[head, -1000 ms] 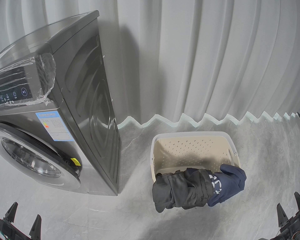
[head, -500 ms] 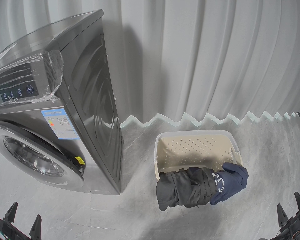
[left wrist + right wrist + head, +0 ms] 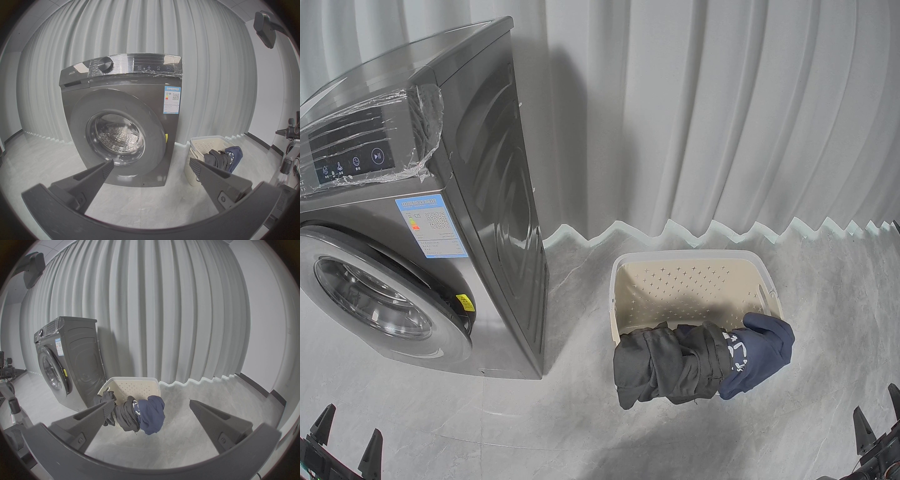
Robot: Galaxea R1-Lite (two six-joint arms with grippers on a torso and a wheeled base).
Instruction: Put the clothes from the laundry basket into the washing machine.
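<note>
The left gripper (image 3: pixel 350 431) sits low at the near left, its fingers (image 3: pixel 93 178) spread wide with nothing between them. Beyond it, on the left, stands the washer (image 3: pixel 487 187), grey and front-loading, with its round door (image 3: pixel 375 300) closed. Clear film (image 3: pixel 419 125) covers the control panel (image 3: pixel 353 156), and a blue label (image 3: pixel 432 226) is stuck on the front above the door, toward the right edge.

To the right of the washer, apart from it on the floor (image 3: pixel 550 425), is the basket (image 3: pixel 687 255), cream inside with a pale rim and perforated walls. The clothes hang over its near rim. A dark grey garment (image 3: pixel 669 369) lies on the left side and spills down the outside. A navy garment (image 3: pixel 759 353) with white print lies on the right, touching the grey one and draped over the near right corner. A white curtain (image 3: pixel 706 112) hangs behind the washer and basket.

The right gripper (image 3: pixel 875 412) is at the near right, well apart from the basket, its fingers (image 3: pixel 218 424) also wide and holding nothing.
</note>
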